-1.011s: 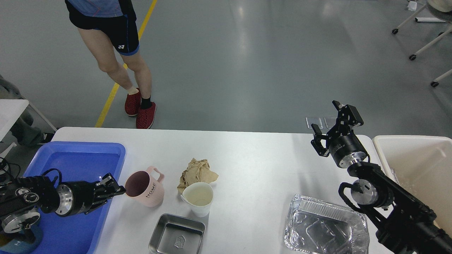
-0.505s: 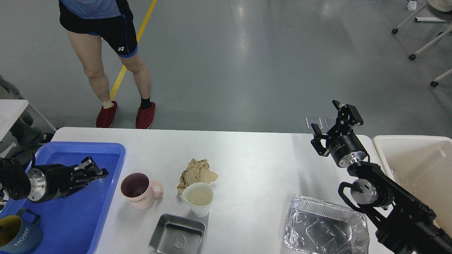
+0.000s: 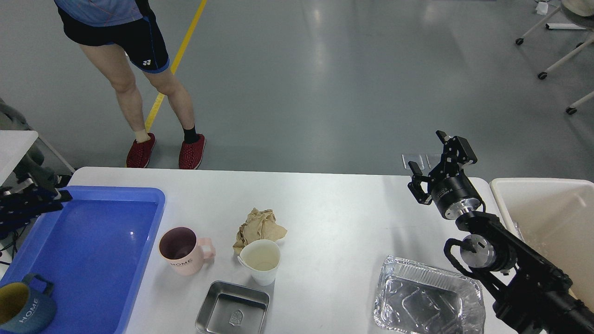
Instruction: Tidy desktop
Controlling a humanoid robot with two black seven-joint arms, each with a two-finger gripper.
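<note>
The white desktop (image 3: 338,213) holds a pink "HOME" mug (image 3: 184,251) standing upright with its handle to the right. Beside it are a crumpled brown paper (image 3: 259,225), a white cup (image 3: 261,260), a small steel tray (image 3: 233,313) and a foil tray (image 3: 427,301). My left gripper (image 3: 42,195) is at the far left edge, over the back corner of the blue tray (image 3: 93,250), far from the mug; it is dark and blurred. My right gripper (image 3: 437,163) is open and empty above the desktop's far right part.
A dark blue "HOME" mug (image 3: 23,310) lies in the blue tray's near left corner. A cream bin (image 3: 547,218) stands at the right of the desktop. A person in red shoes (image 3: 139,69) stands beyond the far left edge.
My left gripper moved away from the pink mug and drew back left across the blue tray to the view's edge. The mug now stands upright. The person stepped left. The right arm barely moved.
</note>
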